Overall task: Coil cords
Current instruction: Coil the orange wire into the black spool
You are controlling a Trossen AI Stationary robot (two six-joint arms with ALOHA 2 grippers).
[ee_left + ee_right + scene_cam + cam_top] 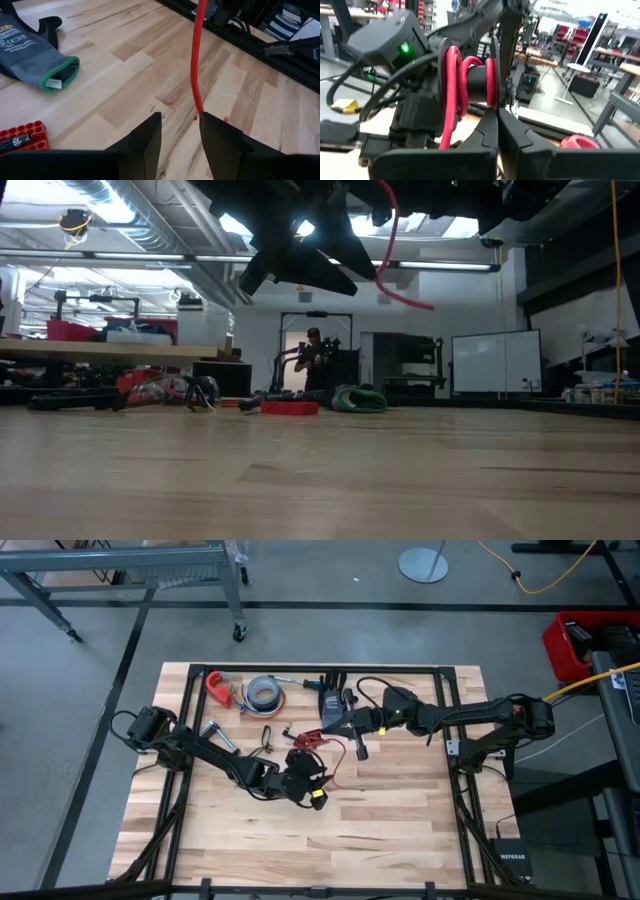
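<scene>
Cords: thin red lead looped in coils just beyond clenched right claw, strand passing beside released left claw.

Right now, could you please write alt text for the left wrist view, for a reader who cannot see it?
A red lead hangs down to the tip of one finger of the open left hand, above a wooden table. A grey glove with a green cuff lies beyond, and a red block sits at the edge.

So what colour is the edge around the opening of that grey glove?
Green: the grey glove's cuff edge shows best in the left wrist view.
</scene>
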